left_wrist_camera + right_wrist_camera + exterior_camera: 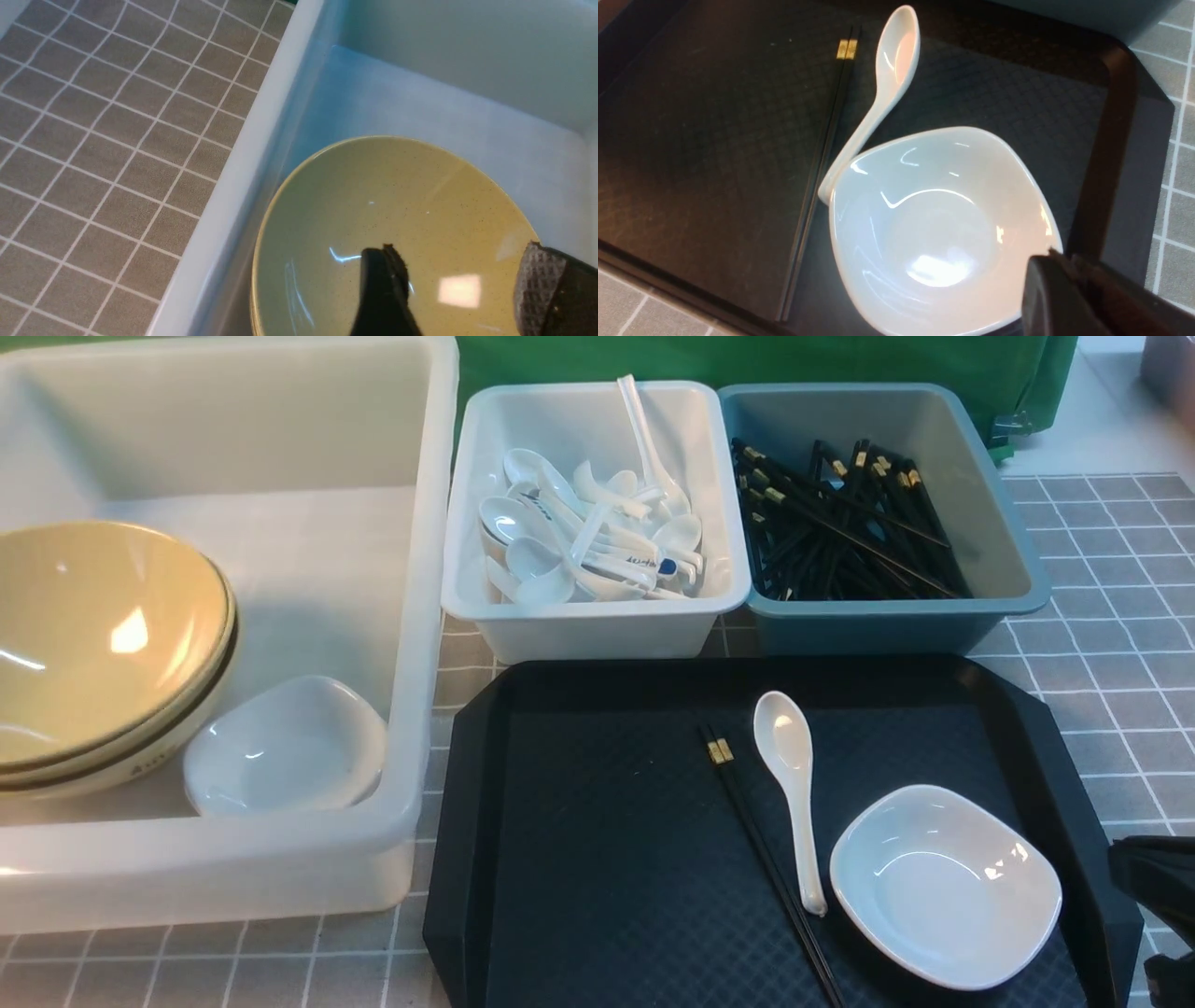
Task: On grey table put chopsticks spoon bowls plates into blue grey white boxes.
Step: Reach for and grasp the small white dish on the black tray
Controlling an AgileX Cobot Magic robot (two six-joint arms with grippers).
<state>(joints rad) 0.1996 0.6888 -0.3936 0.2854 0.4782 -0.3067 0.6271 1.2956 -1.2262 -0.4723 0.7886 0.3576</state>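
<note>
At grey table (1102, 616), finds bowls (93, 635) and first dish (285, 747) boxed, with spoon (794, 784), chopsticks (755, 831) and second dish (943, 887) waiting on tray (579, 859); left gripper (458, 256) wide, empty; right gripper (1064, 266) jaws unclear.

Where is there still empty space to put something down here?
The far half of the big white box, behind the yellow bowls and small dish, is bare. So is the left half of the black tray, left of the chopsticks. The spoon box and chopstick box are crowded, as is the tray's right side.
</note>
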